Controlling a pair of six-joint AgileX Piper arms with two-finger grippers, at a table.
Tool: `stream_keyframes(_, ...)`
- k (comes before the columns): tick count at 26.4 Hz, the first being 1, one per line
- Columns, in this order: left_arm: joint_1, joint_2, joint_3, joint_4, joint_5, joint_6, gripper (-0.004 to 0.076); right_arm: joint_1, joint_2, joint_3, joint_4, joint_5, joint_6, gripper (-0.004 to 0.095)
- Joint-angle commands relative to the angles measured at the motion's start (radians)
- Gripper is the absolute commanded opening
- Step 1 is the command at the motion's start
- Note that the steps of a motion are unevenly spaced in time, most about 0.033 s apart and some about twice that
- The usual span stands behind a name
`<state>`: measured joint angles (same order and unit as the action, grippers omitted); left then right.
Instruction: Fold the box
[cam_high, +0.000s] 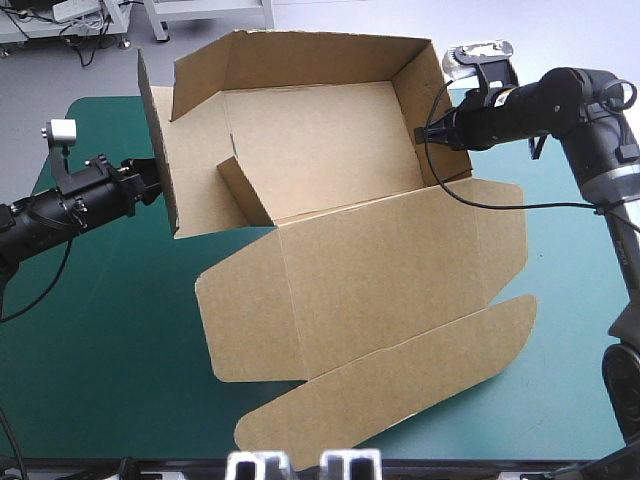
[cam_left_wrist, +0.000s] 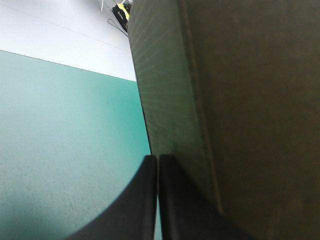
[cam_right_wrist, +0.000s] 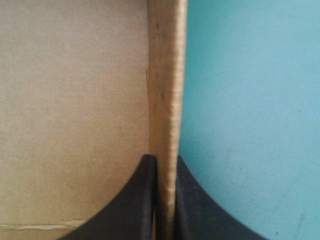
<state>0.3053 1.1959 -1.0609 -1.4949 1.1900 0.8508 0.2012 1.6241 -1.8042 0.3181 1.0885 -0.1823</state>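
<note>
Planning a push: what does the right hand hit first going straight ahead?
Probably the box: the right hand is shut on its wall edge, which runs straight ahead of it.

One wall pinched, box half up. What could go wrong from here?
1. Only the right gripper pinches a wall's edge of the box; pulling away could slip a grip or tear the board.
2. The inner flap stands loose and tilted inside; it may fold the wrong way.
</note>
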Motion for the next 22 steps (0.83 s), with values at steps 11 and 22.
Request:
stream_keyframes(11,-0.004,-0.029,-0.029,-0.108,0.108,0.001,0.0007,-0.001,-0.04,-0.031,-0.055,-0.05,0.02,-0.0015)
stream_keyframes(22,-0.006,-0.029,-0.029,-0.09,0.108,0.002,0.023,-0.001,-0.04,-0.031,-0.051,-0.052,0.02,-0.0015)
